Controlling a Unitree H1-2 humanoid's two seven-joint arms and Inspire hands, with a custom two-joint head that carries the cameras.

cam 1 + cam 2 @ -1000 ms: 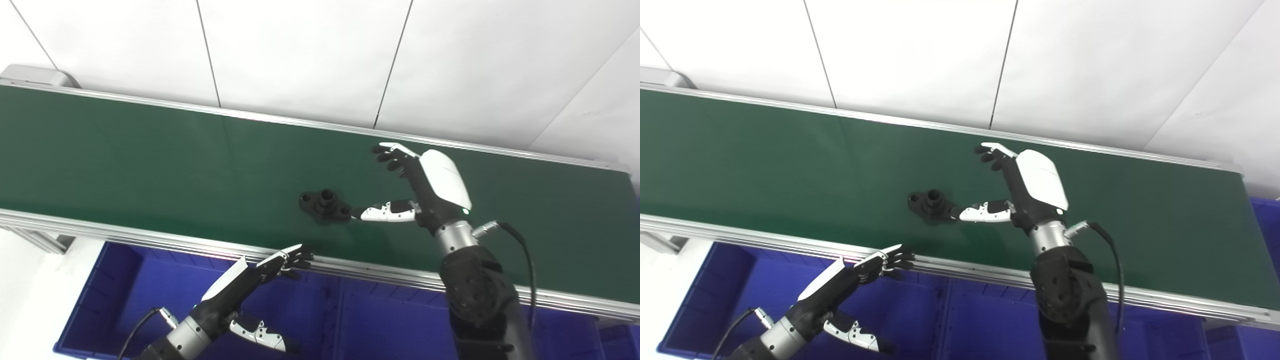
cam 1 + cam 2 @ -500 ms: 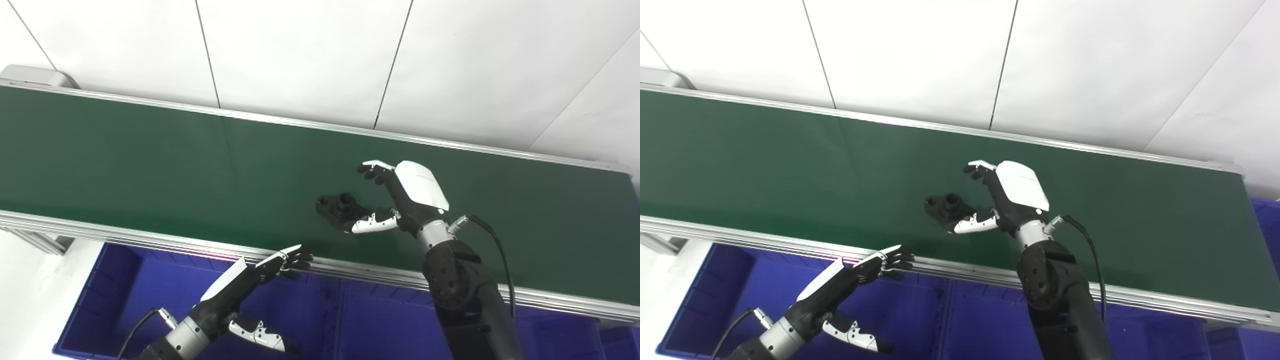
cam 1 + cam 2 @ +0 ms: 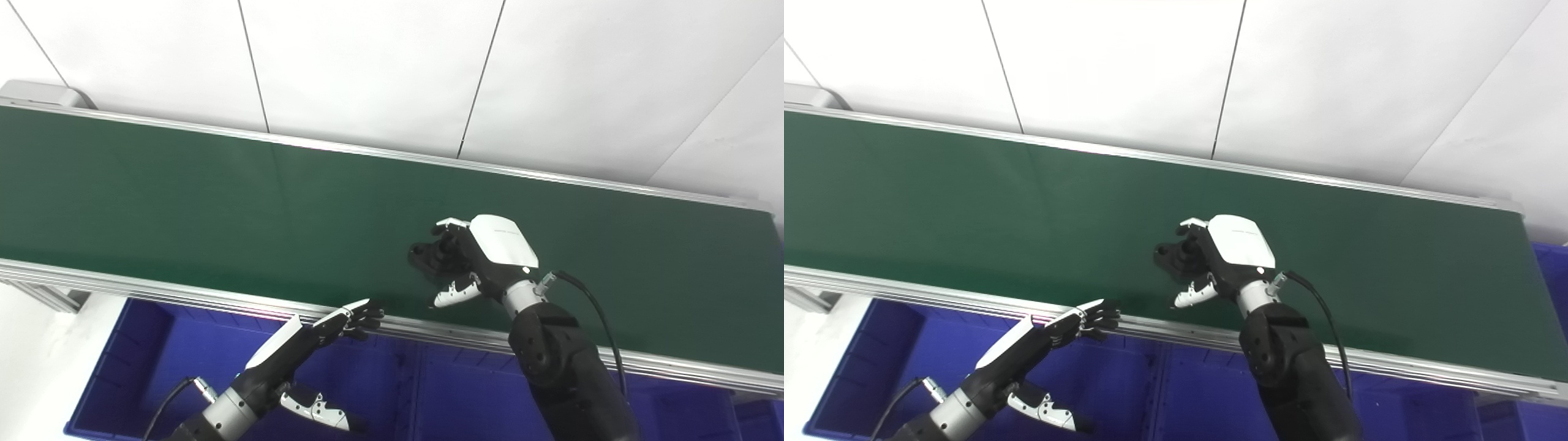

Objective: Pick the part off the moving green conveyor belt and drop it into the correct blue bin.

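The green conveyor belt (image 3: 184,196) runs across the scene between two aluminium rails, with a white panelled wall (image 3: 367,67) behind it and blue bins (image 3: 159,361) below its near edge. On the belt, right of centre and nearer the near rail than the far one, lies the black part (image 3: 429,257), a small flanged piece with a hole showing at its left end. The right hand (image 3: 474,257) is down over it, white back upward, its dark fingers (image 3: 446,236) curled around the far side of the part and its white-tipped thumb (image 3: 452,294) below it on the near side, pointing left; the fingers cover most of the part, and whether they press on it or only cage it cannot be told from either view. The part sits on the belt surface. The left hand (image 3: 309,340) hovers over the nearest blue bin just below the near rail (image 3: 153,288), empty, its fingers stretched out with their tips at the rail and its thumb spread well away beneath
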